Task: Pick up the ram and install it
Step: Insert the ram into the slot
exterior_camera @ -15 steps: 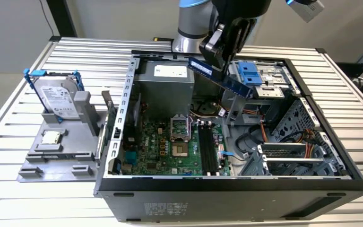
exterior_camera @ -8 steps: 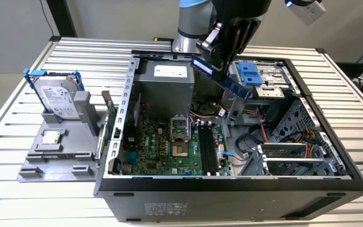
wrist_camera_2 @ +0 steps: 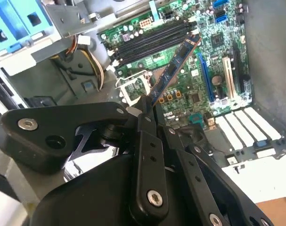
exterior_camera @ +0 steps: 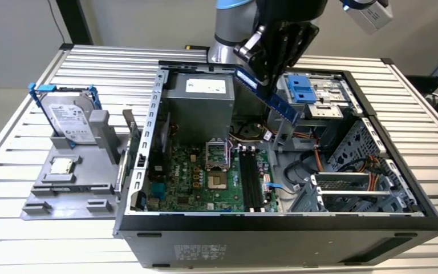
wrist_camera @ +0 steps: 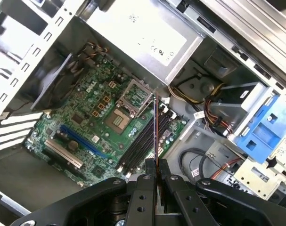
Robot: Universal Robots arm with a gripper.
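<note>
**Tilted ram (exterior_camera: 272, 97) risked a bad seating**

The pincer (exterior_camera: 255, 73) pinched the ram near its middle at upper centre of the exterior view, over the open case (exterior_camera: 280, 228). So slanted, it could have met the memory slots (exterior_camera: 251, 180) askew.

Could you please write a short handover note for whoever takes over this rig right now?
Gripper: jaws shut on the ram, which is held tilted in the air above the open computer case.
Ram: in the first wrist view it is seen edge-on over the motherboard's memory slots, apart from them.
Done: the ram is picked up and is over the case.
Left: the ram is not yet seated, and the memory slots look empty.
</note>
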